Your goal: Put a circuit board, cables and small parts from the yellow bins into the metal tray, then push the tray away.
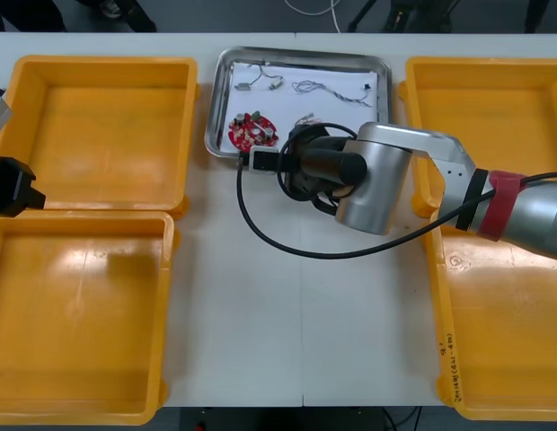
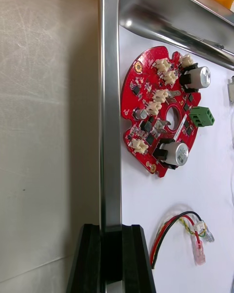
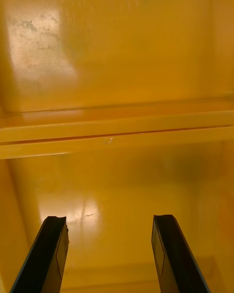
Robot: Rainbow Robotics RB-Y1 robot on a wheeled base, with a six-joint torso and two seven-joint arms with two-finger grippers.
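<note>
— Right gripper (image 2: 111,230) is seen clamped on the metal tray (image 2: 110,102) rim, beside the red circuit board (image 2: 156,112) lying inside.
— Left gripper (image 3: 109,222) is held wide over the yellow bins (image 3: 117,132).

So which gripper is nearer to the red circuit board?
Right. The right gripper holds the rim of the tray just beside the board; the left gripper hangs open over the left yellow bins, far off.
</note>
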